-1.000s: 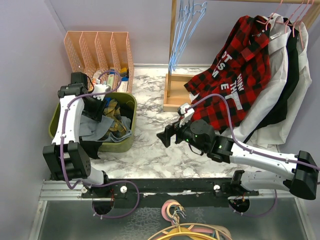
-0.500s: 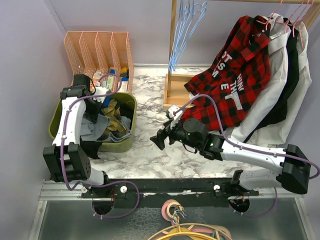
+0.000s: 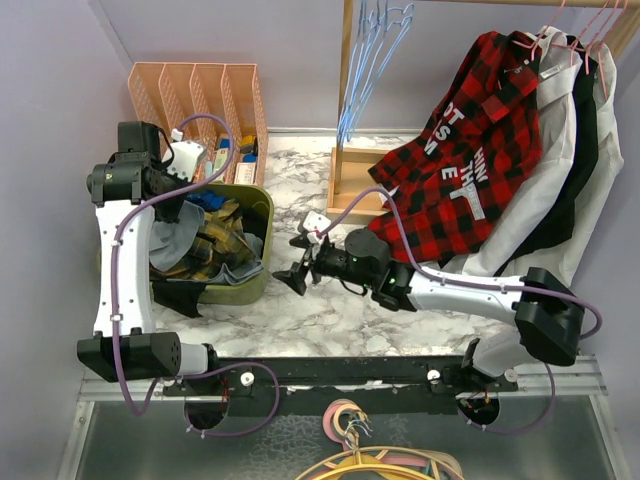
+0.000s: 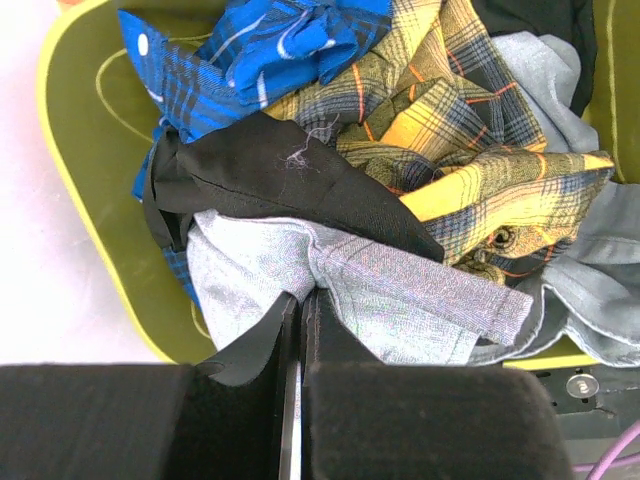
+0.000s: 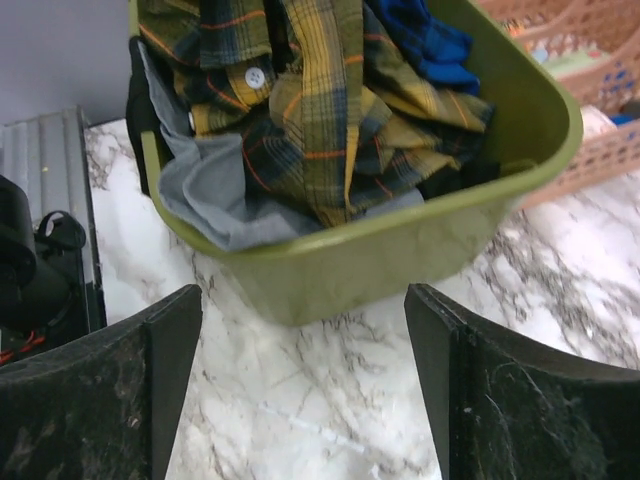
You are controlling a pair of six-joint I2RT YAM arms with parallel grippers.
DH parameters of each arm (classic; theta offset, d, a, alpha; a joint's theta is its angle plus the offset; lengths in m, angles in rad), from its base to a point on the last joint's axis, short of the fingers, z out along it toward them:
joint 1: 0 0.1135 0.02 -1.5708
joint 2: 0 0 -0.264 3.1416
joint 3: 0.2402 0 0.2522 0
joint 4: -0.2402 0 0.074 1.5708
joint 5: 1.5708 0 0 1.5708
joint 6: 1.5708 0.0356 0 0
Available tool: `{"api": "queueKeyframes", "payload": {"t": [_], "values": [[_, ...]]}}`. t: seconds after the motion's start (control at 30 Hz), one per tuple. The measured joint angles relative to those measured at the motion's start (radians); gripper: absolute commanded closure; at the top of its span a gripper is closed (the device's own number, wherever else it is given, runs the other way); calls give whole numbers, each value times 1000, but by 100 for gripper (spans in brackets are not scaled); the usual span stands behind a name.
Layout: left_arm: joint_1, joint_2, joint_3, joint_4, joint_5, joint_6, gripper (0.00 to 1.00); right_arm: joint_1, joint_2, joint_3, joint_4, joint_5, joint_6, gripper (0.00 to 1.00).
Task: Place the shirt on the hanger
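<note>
Left wrist view: my left fingers (image 4: 316, 345) just clenched on grey cloth (image 4: 400, 300) beside the shirt (image 4: 480, 190), not the shirt itself; my right fingers (image 5: 170, 345) wait released near that shirt.

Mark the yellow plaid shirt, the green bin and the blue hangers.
yellow plaid shirt (image 5: 330, 130), right wrist view, middle fold.
green bin (image 5: 400, 265), right wrist view, near wall.
blue hangers (image 3: 349, 108), top view, lower wires.
</note>
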Motion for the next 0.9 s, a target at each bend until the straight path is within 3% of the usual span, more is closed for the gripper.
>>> {"api": "queueKeyframes", "payload": {"t": [0.4, 0.7, 0.8, 0.9], "values": [[0, -7, 144, -106, 19, 0, 100, 0, 247, 290, 156, -87, -100, 9], [-1, -31, 155, -127, 26, 0, 100, 0, 484, 507, 159, -230, -155, 8], [-1, -38, 155, -127, 35, 0, 100, 0, 523, 546, 151, -282, -156, 14], [-1, -42, 155, -126, 39, 0, 100, 0, 560, 597, 140, -298, -156, 29]]}}
